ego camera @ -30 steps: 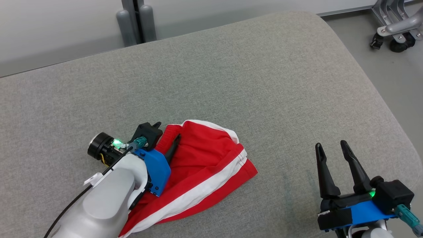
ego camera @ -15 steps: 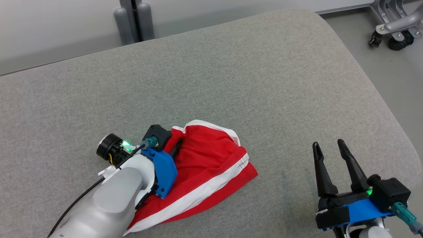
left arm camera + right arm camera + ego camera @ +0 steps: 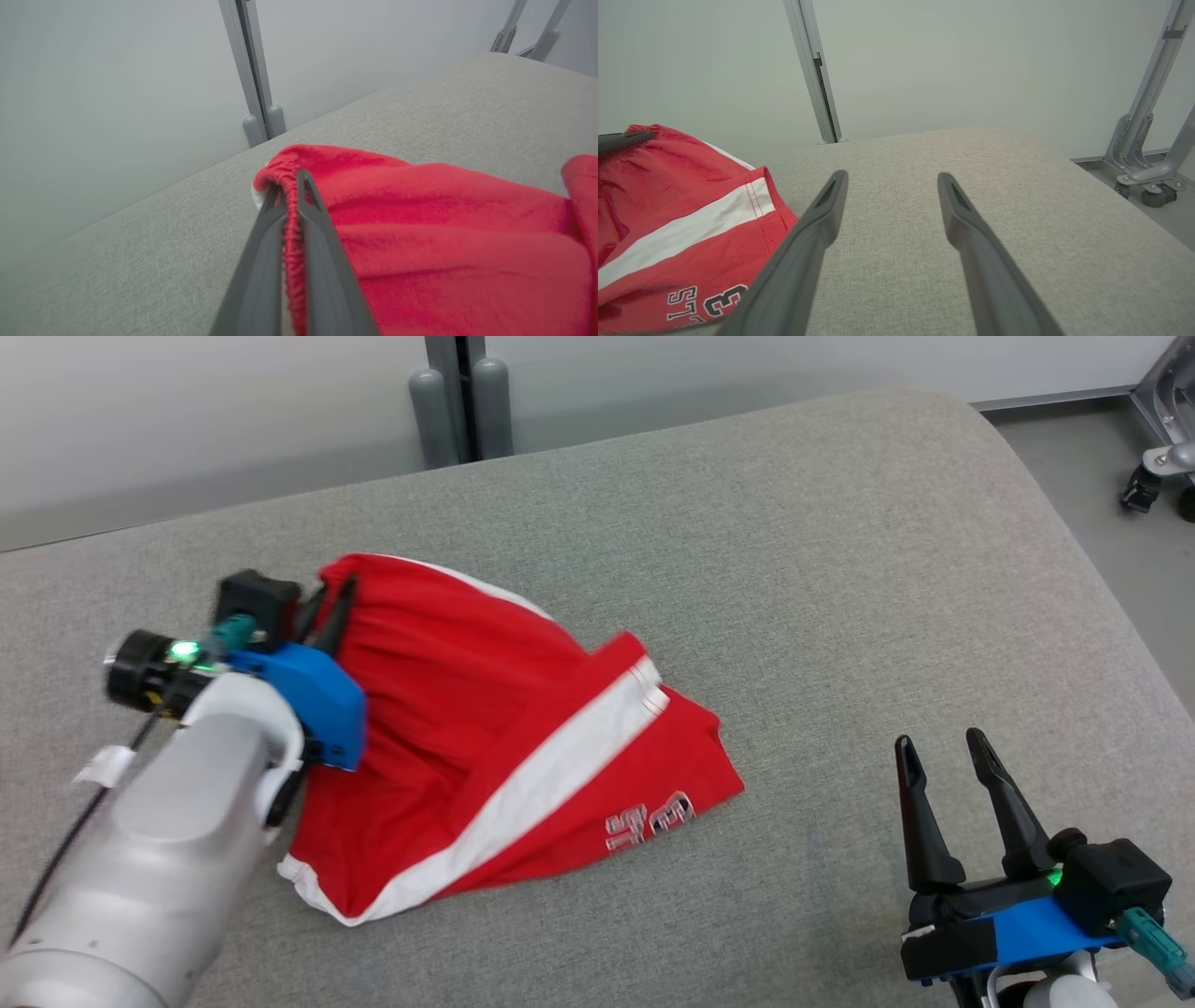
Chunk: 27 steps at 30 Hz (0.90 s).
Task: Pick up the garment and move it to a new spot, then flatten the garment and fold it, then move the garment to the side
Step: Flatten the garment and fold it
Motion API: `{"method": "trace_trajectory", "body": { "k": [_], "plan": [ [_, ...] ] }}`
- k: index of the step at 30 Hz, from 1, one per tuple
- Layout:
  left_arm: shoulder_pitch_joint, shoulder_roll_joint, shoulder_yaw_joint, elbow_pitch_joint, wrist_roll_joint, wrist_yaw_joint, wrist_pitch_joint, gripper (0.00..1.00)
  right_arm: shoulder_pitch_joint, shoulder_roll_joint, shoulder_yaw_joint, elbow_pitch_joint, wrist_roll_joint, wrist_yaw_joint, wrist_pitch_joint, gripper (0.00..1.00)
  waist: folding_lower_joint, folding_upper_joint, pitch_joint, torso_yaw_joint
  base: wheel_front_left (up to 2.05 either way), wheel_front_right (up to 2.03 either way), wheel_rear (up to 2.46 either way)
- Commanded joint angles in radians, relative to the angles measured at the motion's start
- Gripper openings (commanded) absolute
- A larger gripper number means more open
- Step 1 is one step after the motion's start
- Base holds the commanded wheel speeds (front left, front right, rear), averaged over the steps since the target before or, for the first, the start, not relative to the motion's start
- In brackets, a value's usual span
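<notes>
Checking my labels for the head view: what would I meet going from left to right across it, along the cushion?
left gripper, shut on the waistband → red garment with its white stripe → right gripper, open and apart from the garment

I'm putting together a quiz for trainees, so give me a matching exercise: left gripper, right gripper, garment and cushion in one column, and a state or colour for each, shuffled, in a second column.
Column one:
1. left gripper
2. right gripper
3. garment
4. cushion

Column two:
A. grey, lying under the rest
B. open, holding nothing
C. red with a white stripe
D. shut on the garment

Pairs: 1-D, 2-B, 3-C, 4-A
</notes>
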Motion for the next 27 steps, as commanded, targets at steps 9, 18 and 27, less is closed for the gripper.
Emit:
{"method": "trace_trajectory", "body": {
  "k": [9,18,27],
  "plan": [
    [0.074,0.079,0.164,-0.073,-0.002,0.063,-0.01,1.0,0.0,-0.002,0.007,0.002,-0.012,0.0,-0.003,1.0,0.0,-0.0001,-0.007,0.017,0.0,0.0,0.0],
    [0.266,0.074,0.369,-0.354,0.129,0.133,-0.01,1.0,0.015,-0.002,0.003,0.006,-0.025,0.0,-0.003,1.0,0.0,-0.0001,-0.051,0.069,0.0,0.0,0.0],
    [0.479,0.019,0.494,-0.444,0.23,0.105,-0.01,1.0,0.035,-0.002,0.013,0.022,-0.043,0.0,-0.003,1.0,0.0,-0.0001,-0.112,0.149,0.0,0.0,0.0]
  ]
}}
